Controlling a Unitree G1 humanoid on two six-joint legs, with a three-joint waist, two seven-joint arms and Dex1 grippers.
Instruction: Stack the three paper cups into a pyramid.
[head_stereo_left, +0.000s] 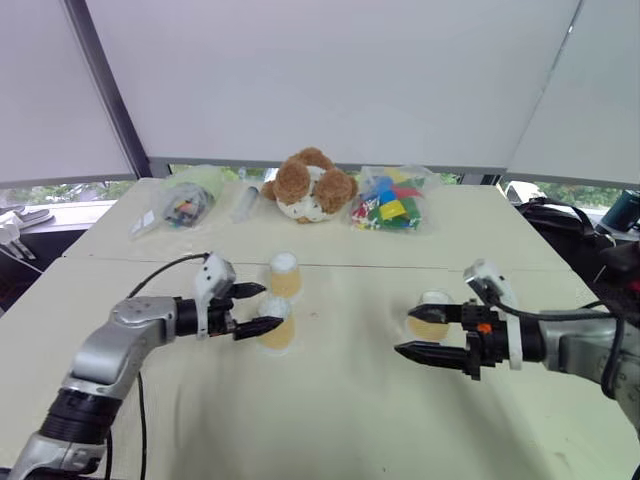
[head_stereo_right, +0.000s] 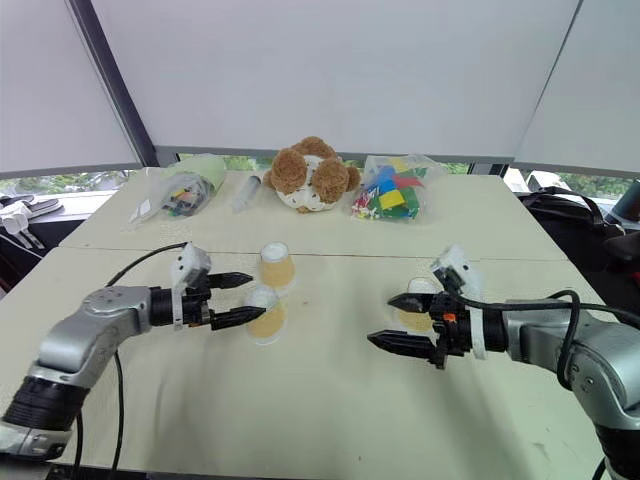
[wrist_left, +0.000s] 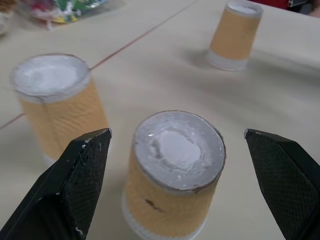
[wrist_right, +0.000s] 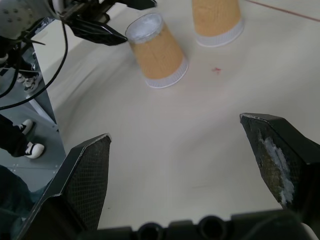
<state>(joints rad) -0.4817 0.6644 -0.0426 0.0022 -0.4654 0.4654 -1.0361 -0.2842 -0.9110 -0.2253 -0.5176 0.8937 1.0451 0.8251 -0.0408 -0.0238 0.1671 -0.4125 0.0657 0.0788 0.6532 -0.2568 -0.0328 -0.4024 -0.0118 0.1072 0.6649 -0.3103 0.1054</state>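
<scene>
Three tan-orange paper cups stand upside down on the cream table (head_stereo_left: 340, 420), white bases up. One cup (head_stereo_left: 285, 275) stands at the centre left, and a second cup (head_stereo_left: 277, 328) is just in front of it. My left gripper (head_stereo_left: 269, 307) is open and level, its fingertips on either side of the second cup (wrist_left: 175, 175) near its top, not touching. The third cup (head_stereo_left: 432, 315) stands alone to the right. My right gripper (head_stereo_left: 404, 332) is open, and its far finger crosses in front of that cup. Its wrist view looks past its fingers at the other two cups (wrist_right: 157, 50).
A brown and white teddy bear (head_stereo_left: 310, 185) sits at the table's far edge. Beside it are a bag of coloured blocks (head_stereo_left: 392, 200), a clear bag (head_stereo_left: 180, 205) and a clear tube (head_stereo_left: 245, 200). A black bag (head_stereo_left: 560, 225) lies off the right side.
</scene>
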